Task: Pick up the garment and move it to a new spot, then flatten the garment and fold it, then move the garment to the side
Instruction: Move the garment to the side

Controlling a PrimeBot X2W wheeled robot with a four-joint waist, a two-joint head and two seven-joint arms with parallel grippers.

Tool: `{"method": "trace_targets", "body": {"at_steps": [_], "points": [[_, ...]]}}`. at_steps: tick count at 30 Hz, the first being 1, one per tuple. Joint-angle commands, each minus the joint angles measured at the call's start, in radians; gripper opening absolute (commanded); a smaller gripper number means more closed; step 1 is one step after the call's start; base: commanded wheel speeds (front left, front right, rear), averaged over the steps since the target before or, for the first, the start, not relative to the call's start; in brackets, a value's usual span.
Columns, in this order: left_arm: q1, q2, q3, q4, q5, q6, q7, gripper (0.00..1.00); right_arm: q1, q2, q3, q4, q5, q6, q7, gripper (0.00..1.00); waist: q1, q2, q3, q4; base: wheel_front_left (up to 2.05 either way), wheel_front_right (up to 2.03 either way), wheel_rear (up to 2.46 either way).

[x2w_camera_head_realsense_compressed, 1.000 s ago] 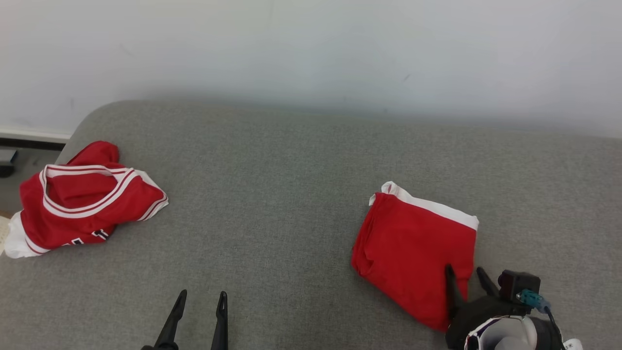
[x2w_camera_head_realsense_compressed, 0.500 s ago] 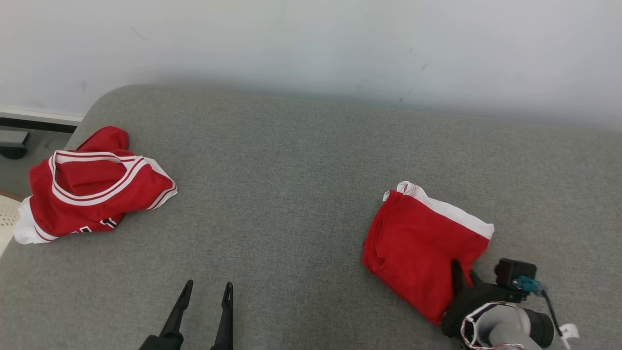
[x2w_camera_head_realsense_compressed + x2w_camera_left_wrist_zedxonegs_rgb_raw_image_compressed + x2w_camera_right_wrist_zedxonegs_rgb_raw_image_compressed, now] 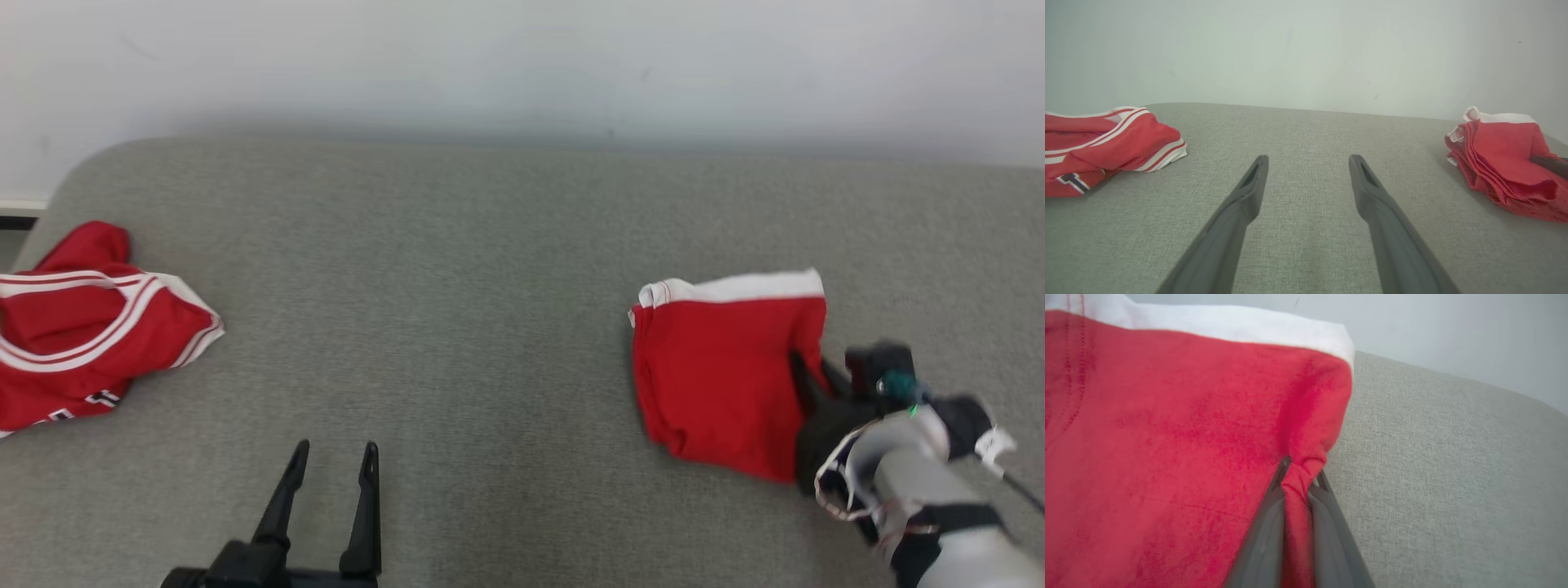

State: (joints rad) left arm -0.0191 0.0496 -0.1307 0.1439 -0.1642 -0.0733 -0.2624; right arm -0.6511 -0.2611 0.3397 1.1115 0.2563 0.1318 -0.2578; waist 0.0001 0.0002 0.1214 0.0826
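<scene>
Pinching the right edge of the folded red fabric garment with white band [image 3: 718,376], the right jaws press together; left jaws stand spread, well apart.

Grey cushion [image 3: 473,269]. Right: folded red garment [image 3: 718,376], white band on far side, right gripper [image 3: 808,365] pinching its right edge. Near left: left gripper [image 3: 336,447], fingers apart. Left edge: crumpled red jersey [image 3: 82,335].

Left fingers [image 3: 1249,192] are long, dark and tapered, with a slot near each tip; right fingers [image 3: 1267,535] look the same grey-black. Pale grey forearm [image 3: 902,447] with a small black box [image 3: 878,361]. There's a teal plug [image 3: 898,382] on the box, and a white tag [image 3: 998,445] and thin looped wires [image 3: 833,490] near it.
</scene>
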Motion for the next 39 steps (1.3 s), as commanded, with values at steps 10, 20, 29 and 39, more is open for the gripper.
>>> {"method": "trace_targets", "body": {"at_steps": [10,20,29,39], "points": [[-0.093,0.001,0.019,-0.052,0.033,-0.013,-0.003,1.00,-0.235,-0.176,0.217,-0.018,0.064,-0.002,0.073,0.00,-0.0001,-0.0002,0.172,-0.129,0.00,0.00,0.00],[-0.145,0.002,0.040,-0.088,0.083,-0.036,-0.002,1.00,-0.335,-0.337,0.343,0.000,0.179,-0.003,0.101,0.00,-0.0001,-0.0002,0.253,-0.150,0.00,0.00,0.00],[-0.154,0.010,0.060,-0.131,0.103,-0.050,-0.002,1.00,-0.441,-0.428,0.423,0.029,0.177,-0.003,0.119,0.00,-0.0001,-0.0002,0.301,-0.165,0.00,0.00,0.00],[-0.167,0.020,0.072,-0.154,0.111,-0.054,-0.003,1.00,-0.519,-0.437,0.437,0.099,0.178,-0.003,0.106,0.00,-0.0001,-0.0002,0.337,-0.162,0.00,0.00,0.00]]}}
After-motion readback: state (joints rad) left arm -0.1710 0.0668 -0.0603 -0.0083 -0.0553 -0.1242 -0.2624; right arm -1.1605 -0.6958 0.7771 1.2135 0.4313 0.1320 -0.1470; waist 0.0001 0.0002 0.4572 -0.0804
